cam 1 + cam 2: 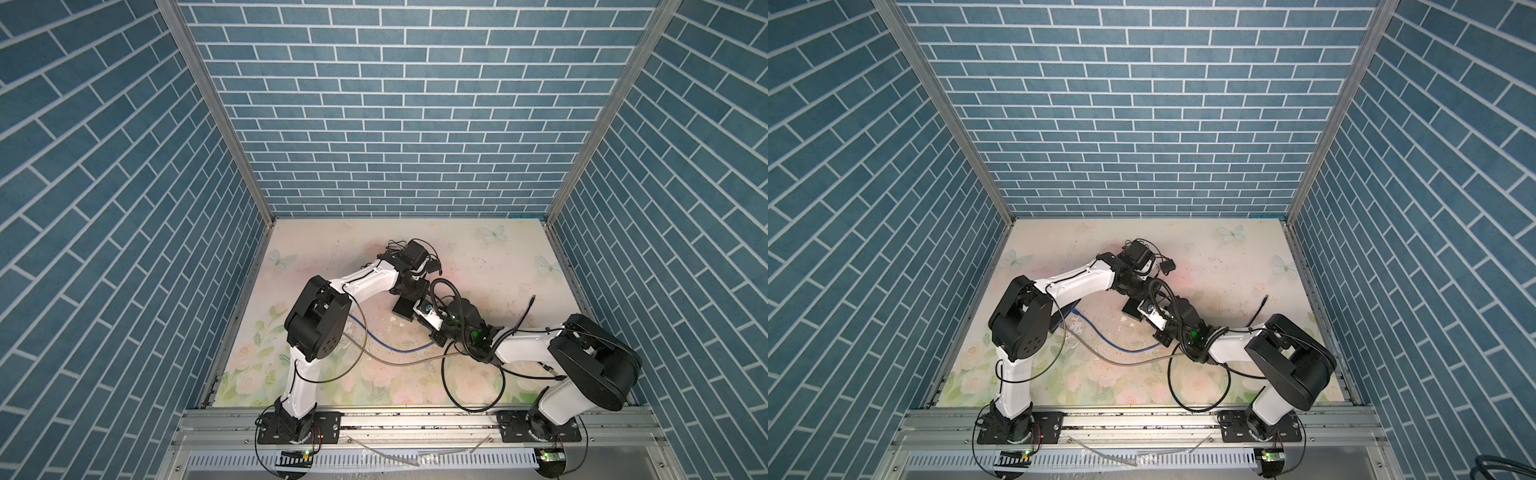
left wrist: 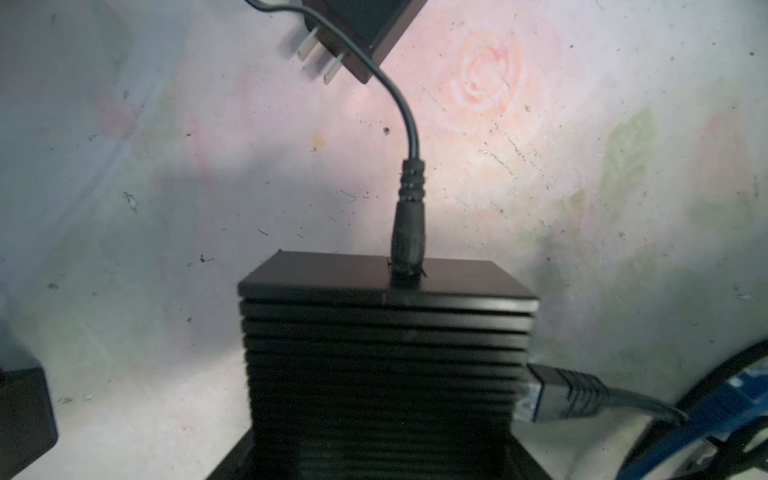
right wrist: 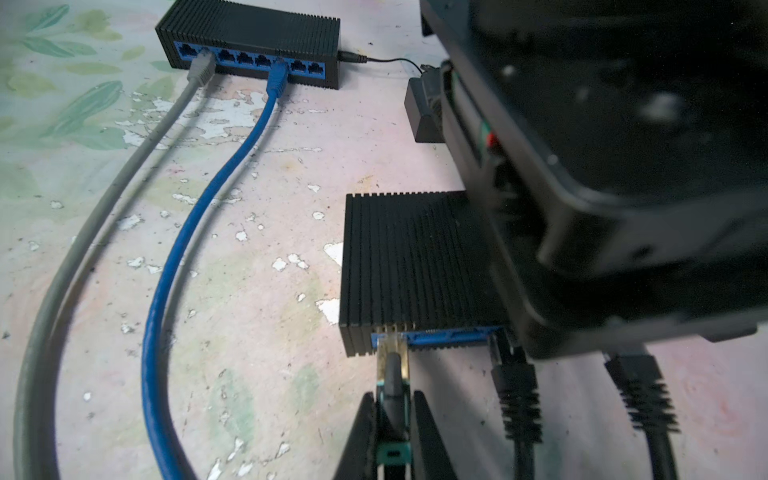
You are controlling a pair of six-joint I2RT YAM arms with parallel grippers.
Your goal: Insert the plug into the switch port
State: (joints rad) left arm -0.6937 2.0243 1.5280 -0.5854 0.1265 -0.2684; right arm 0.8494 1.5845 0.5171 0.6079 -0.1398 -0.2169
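Plug is pinched tight in the right gripper. Its clear tip touches the blue front of the small black switch.

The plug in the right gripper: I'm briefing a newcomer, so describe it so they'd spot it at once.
On the flowered table, find the smaller ribbed black switch. At its blue port strip, the right gripper pinches the plug. It alone has a clear, gold-tipped shell; the neighbouring plugs wear ribbed black boots.
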